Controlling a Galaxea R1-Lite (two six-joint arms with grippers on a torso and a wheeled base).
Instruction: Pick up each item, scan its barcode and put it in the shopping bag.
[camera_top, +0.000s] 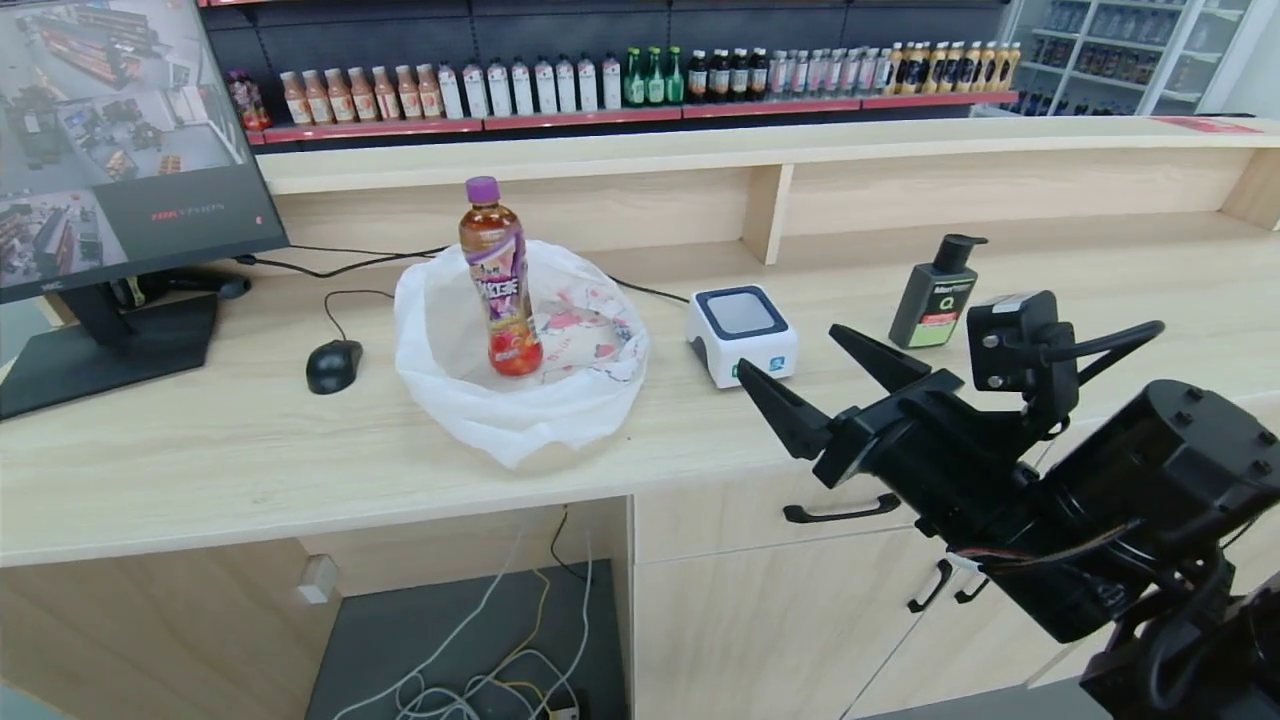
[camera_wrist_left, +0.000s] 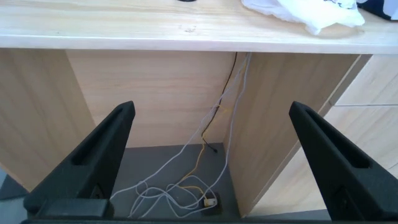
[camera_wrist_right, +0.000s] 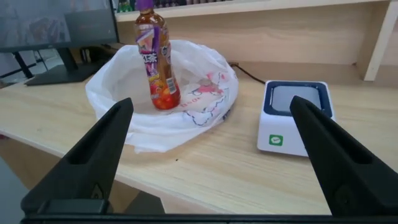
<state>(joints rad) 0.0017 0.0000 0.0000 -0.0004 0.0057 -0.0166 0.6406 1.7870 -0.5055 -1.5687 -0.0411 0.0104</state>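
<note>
**One bottle (camera_top: 500, 290) stands in the shopping bag (camera_top: 520, 420); both grippers empty**

Head view: A single clear plastic bottle, purple-capped and filled with amber drink, stands upright inside one crinkled white plastic shopping bag on the pale wood-grain bench (camera_top: 200, 450). One boxy white scanner (camera_top: 742, 335) with a dark glass top sits just beside the bag. One dark green, flat-sided pump bottle (camera_top: 935, 300) stands farther right. The right gripper (camera_top: 790, 352), two tapered black fingers spread wide, holds nothing near the scanner. One rounded black mouse (camera_top: 333, 366) lies left of the bag.

Left wrist view: The left gripper (camera_wrist_left: 210, 112), two black fingers wide apart and empty, hangs just above bench height, facing loose cables (camera_wrist_left: 186, 186) on the floor.

Right wrist view: Bottle, bag and scanner show beyond the right gripper's parted fingers.
</note>
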